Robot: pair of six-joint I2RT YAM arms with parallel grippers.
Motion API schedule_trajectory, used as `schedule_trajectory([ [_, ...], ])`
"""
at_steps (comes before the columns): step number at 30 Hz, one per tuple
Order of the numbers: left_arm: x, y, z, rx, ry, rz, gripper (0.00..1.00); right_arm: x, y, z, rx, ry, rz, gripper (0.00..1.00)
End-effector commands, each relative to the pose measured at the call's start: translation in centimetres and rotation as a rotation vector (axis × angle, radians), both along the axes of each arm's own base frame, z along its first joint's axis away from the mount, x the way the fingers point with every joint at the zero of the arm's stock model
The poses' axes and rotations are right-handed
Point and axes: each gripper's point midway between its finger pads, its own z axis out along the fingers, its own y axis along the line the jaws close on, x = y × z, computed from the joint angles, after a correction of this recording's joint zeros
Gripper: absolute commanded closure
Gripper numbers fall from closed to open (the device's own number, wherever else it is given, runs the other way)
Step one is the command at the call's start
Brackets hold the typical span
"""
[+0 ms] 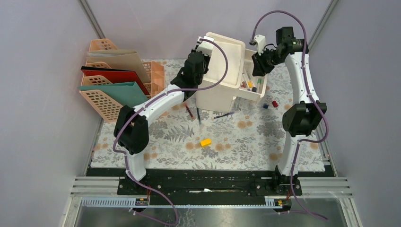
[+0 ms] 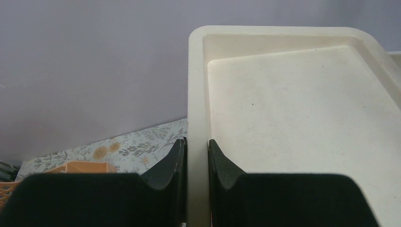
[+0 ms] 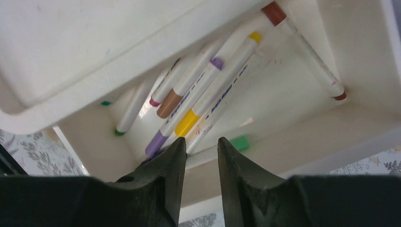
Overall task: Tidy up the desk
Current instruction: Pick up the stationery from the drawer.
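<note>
A: Where does the left gripper [image 2: 197,144] hold?
B: It pinches the left rim of the box [image 2: 302,118], at the back of the desk [image 1: 246,142].
A: And the right gripper [image 3: 199,142]?
B: Fingers slightly apart at the drawer [image 3: 302,137] edge. If it grips, I cannot tell.

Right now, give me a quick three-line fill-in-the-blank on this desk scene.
1. The raised rim of the cream plastic drawer box sits clamped in the ____ hand.
2. The box's side drawer, holding capped markers, stands ____.
3. The small block lying nearest the front edge of the fern-print cloth desk is ____.
Missing words: left; open; yellow.
</note>
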Motion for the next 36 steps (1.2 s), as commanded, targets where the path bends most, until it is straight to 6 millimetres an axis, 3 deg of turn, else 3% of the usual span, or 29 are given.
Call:
schedule_trajectory([
  [1,-0.9,0.6,12.1,-0.197,-0.296,-0.018,1.0,-2.0,-1.6,0.2,-0.137,-0.018,0.078,0.62],
  [15,-4.9,1.6,11.2,-0.223,-0.29,-0.069,1.0,-6.8,0.3,-1.5,-0.058,0.158,0.08,0.59],
  [22,-5.6,1.6,10.0,-0.213,-0.281,-0.079,1.0,-7.4,0.5,-1.9,-0.081,0.166,0.103,0.55],
  [30,-5.7,1.6,9.4,-0.2,-0.288,-0.075,1.0,-9.1,0.2,-4.1,-0.161,0.203,0.173,0.48],
  [36,-5.9,1.2,9.0,-0.181,-0.288,-0.089,1.0,-8.1,-0.8,-5.5,-0.272,0.161,0.118,0.48],
])
